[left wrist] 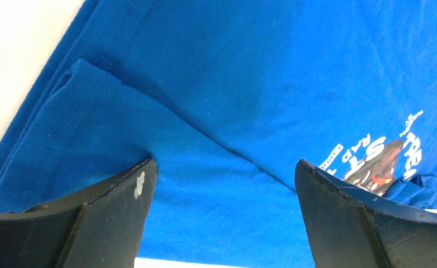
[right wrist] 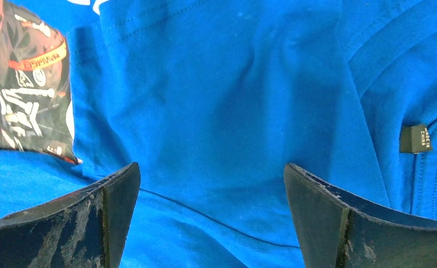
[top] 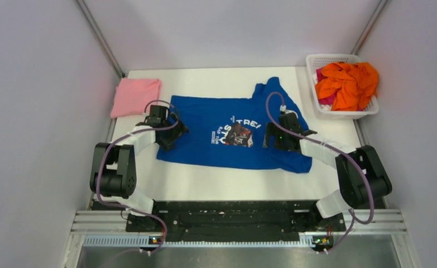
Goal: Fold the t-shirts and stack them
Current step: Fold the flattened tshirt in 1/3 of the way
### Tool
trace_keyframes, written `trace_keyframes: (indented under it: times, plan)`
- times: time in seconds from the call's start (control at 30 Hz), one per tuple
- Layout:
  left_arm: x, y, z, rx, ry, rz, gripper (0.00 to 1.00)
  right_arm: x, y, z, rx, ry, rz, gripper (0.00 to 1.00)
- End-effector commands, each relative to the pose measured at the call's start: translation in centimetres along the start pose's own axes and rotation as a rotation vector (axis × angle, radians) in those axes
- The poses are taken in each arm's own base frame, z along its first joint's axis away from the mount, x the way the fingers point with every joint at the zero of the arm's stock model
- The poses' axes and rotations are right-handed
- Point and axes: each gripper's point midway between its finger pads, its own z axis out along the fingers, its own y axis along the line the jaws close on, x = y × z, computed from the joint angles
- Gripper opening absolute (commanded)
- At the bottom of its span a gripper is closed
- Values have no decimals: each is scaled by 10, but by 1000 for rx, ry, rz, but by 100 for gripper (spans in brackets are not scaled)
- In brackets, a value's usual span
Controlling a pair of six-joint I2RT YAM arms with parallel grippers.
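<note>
The royal blue t-shirt (top: 216, 125) with white lettering and a dark chest graphic lies spread across the middle of the table. My left gripper (top: 168, 135) is open low over its left end, with blue cloth (left wrist: 221, 111) between the fingers. My right gripper (top: 276, 135) is open over its right part, near the collar tag (right wrist: 414, 138) and the graphic (right wrist: 23, 89). A folded pale pink t-shirt (top: 134, 96) lies at the back left. Orange t-shirts (top: 347, 84) are piled in the basket.
A white plastic lattice basket (top: 316, 58) stands at the back right corner, with something pink under the orange cloth. Grey walls close in the table on the left, right and back. White tabletop (top: 233, 187) shows in front of the blue shirt.
</note>
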Motion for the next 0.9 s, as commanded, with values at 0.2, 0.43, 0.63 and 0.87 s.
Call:
trace_keyframes:
  times: [0.2, 0.43, 0.63, 0.87]
  plan:
    - [101, 96, -35, -210, 153, -3, 99, 77, -47, -34, 108, 59, 98, 99]
    - [133, 101, -51, -170, 158, -31, 99, 64, -74, -46, 210, -56, 186, 99]
    - [151, 100, -60, -142, 154, -44, 99, 37, -83, -48, 219, -125, 242, 99]
    - [109, 70, -65, -125, 5, -20, 99, 22, -67, -60, 149, -137, 247, 99]
